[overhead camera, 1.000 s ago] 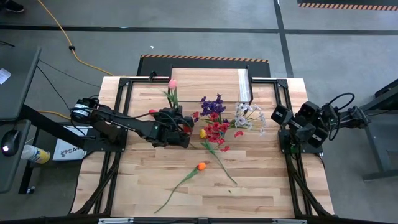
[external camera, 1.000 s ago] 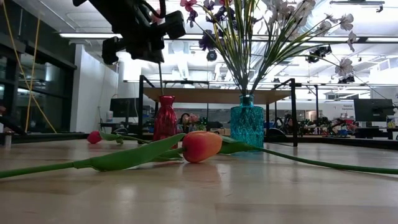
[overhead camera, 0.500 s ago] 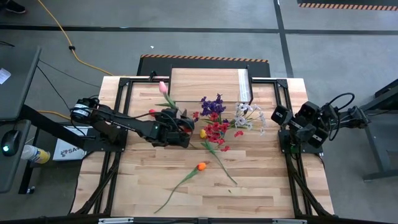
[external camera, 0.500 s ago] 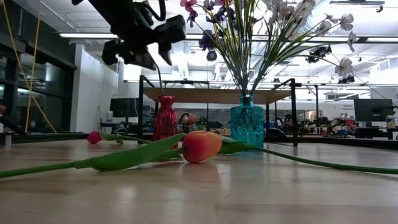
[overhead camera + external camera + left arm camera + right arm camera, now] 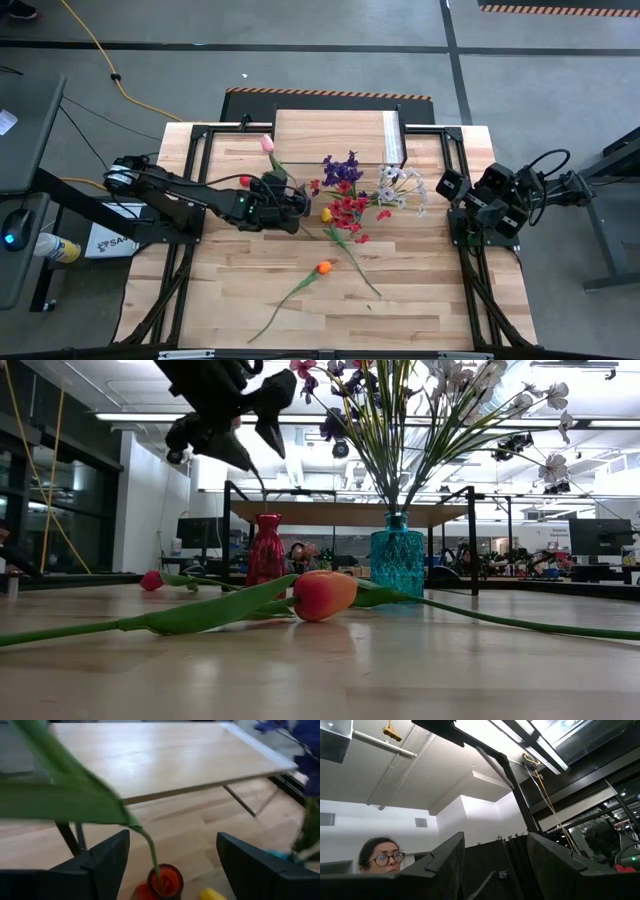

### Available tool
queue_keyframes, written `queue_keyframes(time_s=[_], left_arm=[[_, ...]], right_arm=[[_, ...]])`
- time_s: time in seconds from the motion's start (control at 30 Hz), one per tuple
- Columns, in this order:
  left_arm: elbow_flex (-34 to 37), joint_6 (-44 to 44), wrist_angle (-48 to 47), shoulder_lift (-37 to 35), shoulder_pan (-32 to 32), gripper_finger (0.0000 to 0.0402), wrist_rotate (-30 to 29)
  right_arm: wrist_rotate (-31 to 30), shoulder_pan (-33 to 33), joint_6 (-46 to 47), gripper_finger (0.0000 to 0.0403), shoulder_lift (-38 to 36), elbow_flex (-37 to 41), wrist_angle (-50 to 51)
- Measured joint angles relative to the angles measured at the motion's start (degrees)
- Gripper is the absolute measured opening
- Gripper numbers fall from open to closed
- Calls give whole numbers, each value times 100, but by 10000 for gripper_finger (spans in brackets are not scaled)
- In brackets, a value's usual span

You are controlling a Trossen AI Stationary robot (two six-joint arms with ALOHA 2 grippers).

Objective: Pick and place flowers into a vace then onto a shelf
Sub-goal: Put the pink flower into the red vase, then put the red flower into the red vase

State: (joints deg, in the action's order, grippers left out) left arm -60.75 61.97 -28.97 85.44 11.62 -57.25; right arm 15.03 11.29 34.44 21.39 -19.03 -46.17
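Plank tabletop [image 5: 330, 300] of pale wood in a black frame, grey concrete floor all around; near half mostly bare, room to move there. High view: left gripper [image 5: 297, 198] mid-table, fingers spread, gripping nothing; pink tulip [image 5: 267, 144] leans just behind it, stem running down toward the gripper. Beyond it the shelf [image 5: 335, 135], flat light wood rectangle, edge close. To its right purple, red and white flower sprays [image 5: 355, 190], crowded; nearer the front an orange tulip [image 5: 323, 267] lies flat on a long thin stem. Right gripper [image 5: 448, 185] parked at the right table edge, well apart. Low view: left gripper [image 5: 250, 420] hangs up high, dark fingers apart, above the ribbed red vase [image 5: 265, 550]; faceted teal glass vase [image 5: 397, 560] beside it holds the sprays; orange tulip [image 5: 325, 594] glossy, up front. Left wrist view: red vase mouth [image 5: 165, 881] between and below the spread fingers [image 5: 107, 862], thin stem dropping into it, broad green leaf [image 5: 60, 795] up close, shelf top [image 5: 150, 757] ahead. Right wrist view: right gripper fingers [image 5: 450, 862] moderately apart, empty, aimed at the ceiling; a person [image 5: 380, 855] behind.
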Motion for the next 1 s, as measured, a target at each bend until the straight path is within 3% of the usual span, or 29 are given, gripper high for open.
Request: queue_keyframes(time_s=[0.17, 0.67, 0.83, 1.0], left_arm=[[0, -364, -209, -104, 2, 334, 882], [2, -83, -1027, -99, 254, 321, 2031], [2, 457, -1518, -99, 538, 317, 2375], [2, 1732, -2493, -95, 885, 306, 2490]], right_arm=[[14, -2, -7, 206, 0, 0, -1], [76, 0, -42, 207, 0, 0, -7], [79, 0, -42, 207, 0, 0, -9], [79, 0, -42, 207, 1, 0, -8]])
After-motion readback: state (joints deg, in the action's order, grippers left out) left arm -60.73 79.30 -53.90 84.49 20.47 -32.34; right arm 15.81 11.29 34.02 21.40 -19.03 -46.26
